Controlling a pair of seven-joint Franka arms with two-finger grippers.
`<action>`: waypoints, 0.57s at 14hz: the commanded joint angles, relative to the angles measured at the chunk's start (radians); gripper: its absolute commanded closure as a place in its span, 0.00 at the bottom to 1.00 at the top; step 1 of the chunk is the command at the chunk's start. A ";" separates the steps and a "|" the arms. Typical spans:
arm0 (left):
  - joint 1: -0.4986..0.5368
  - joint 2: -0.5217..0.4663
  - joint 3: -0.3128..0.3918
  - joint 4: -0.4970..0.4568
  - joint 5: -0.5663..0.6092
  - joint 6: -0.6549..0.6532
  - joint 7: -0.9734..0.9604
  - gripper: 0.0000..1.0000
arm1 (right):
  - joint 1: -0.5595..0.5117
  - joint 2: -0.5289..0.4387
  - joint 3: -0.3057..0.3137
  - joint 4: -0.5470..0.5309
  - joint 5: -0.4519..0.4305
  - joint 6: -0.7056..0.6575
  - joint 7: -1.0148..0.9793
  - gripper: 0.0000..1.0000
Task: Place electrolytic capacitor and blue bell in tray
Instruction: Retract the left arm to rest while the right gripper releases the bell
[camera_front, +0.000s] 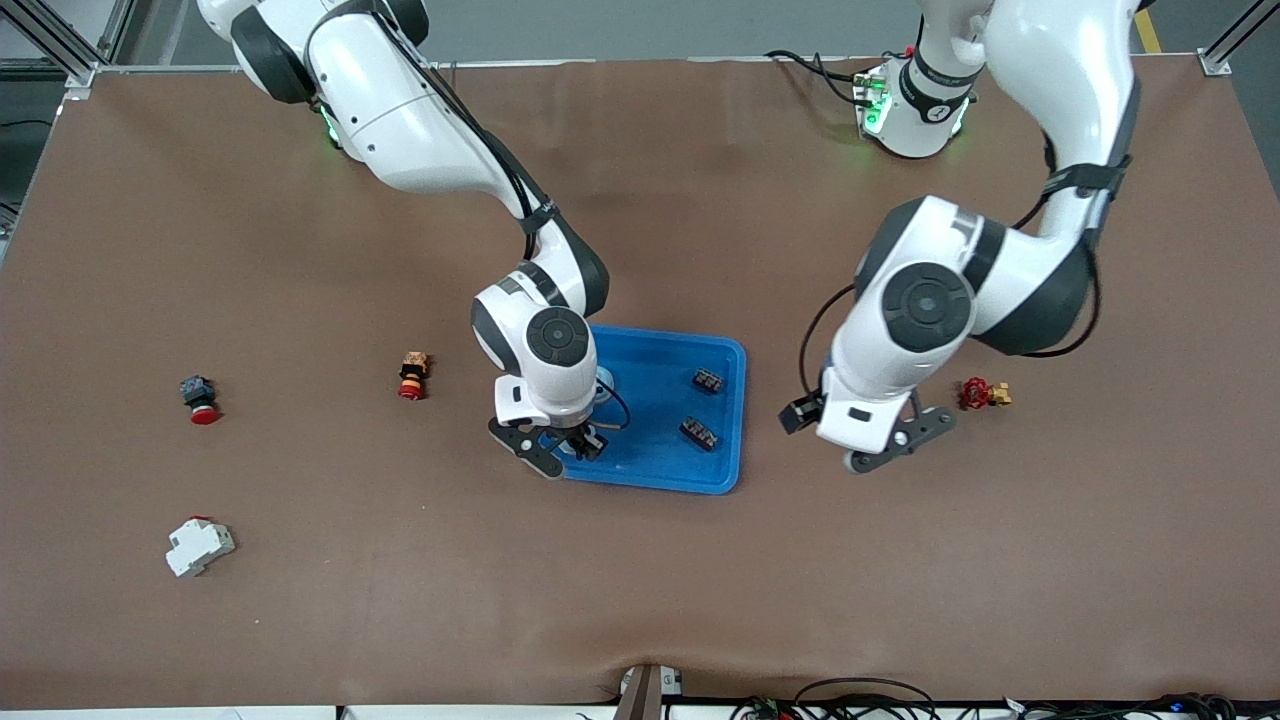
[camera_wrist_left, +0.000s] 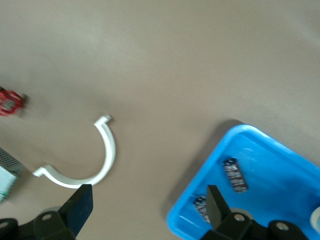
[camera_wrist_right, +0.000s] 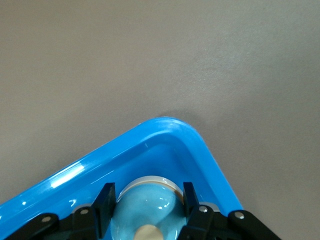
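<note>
In the front view you see the right gripper (camera_front: 578, 447) over the blue tray (camera_front: 720, 475), at the corner toward the right arm's end. The left gripper (camera_front: 880, 440) is moving beside the tray. Your left wrist view shows its fingers (camera_wrist_left: 80, 206) spread wide, empty. Your right wrist view shows fingers (camera_wrist_right: 106, 200) pinching the glossy pale-blue domed bell (camera_wrist_right: 145, 205) inside the tray.

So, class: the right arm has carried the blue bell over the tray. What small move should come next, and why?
Probably lower a little and open the jaws. The right gripper is shut on the blue bell, already inside the tray near one corner, so only the release is left. The left gripper is moving, open, over the table beside the tray.
</note>
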 joint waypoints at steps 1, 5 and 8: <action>0.069 -0.052 -0.006 -0.027 -0.029 -0.036 0.112 0.00 | 0.012 0.037 0.000 0.058 -0.020 -0.017 0.036 1.00; 0.172 -0.115 -0.004 -0.099 -0.032 -0.057 0.296 0.00 | 0.028 0.047 0.000 0.059 -0.022 -0.019 0.065 1.00; 0.261 -0.141 -0.004 -0.098 -0.061 -0.085 0.428 0.00 | 0.032 0.053 0.000 0.059 -0.025 -0.019 0.079 1.00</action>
